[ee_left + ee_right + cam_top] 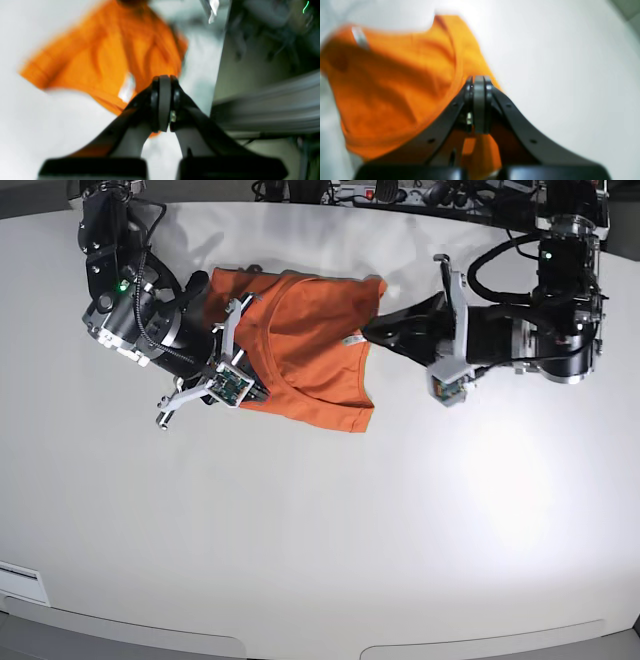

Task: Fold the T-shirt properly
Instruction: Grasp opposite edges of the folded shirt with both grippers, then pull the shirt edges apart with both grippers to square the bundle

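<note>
The orange T-shirt (305, 350) is held up bunched above the white table (330, 520) between my two arms, its small white tag (352, 340) toward the right side. My left gripper (368, 332) is shut at the shirt's right edge. In the left wrist view its fingertips (163, 81) are pressed together, with orange T-shirt (105, 55) fabric behind and beneath them and the tag (127, 87) close by. My right gripper (250, 385) is shut at the shirt's lower left edge. In the right wrist view its tips (478, 81) are closed, with T-shirt (395, 82) cloth running under the fingers. Both wrist views are blurred.
Cables and equipment (400, 192) line the table's far edge. The table's front edge (300, 635) curves along the bottom of the base view. In the left wrist view the table ends at an edge (221, 62), with dark gear beyond it.
</note>
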Robot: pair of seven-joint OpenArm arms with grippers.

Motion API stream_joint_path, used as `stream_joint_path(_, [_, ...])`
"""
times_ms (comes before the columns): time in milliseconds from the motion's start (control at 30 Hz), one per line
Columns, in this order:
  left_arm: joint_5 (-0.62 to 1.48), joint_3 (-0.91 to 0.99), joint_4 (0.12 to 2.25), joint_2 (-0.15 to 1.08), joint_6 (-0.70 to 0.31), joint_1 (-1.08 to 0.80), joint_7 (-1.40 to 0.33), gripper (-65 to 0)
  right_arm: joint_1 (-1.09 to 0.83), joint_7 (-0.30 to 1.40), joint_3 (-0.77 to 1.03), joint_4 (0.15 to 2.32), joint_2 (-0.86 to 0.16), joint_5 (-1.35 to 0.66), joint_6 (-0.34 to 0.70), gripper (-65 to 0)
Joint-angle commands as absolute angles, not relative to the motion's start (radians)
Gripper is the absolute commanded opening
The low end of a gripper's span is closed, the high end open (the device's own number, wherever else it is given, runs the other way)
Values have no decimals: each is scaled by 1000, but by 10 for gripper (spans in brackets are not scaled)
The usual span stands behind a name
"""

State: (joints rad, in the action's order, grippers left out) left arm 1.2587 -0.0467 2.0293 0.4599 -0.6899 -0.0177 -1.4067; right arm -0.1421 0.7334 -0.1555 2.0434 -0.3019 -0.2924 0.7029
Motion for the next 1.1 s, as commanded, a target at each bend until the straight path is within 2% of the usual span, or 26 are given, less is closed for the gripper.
stream_joint_path(0, [1239,-73,2047,469,-698,-6,-1396,-650,-109,710,-150,2031,-324,-311,698,-650])
stream_joint_path(267, [933,-285,2044,501,-698,-63,-1272,-650,-10,710,-150,1943,-395,-345,698,-650])
stream_joint_path(567, [736,-314,1952,566,-698,-65,-1121,-650,-20,763,-150,1891,-405,-459,698,-650])
stream_joint_path(833, [708,-314,1768,582,-698,67,-1066,-650,-65,820,-149,1891,-405,-523,698,-650])
stream_joint_path(1067, [707,-315,1665,569,-698,197,-1013,-650,-182,835,-119,1949,-405,-528,698,-650])
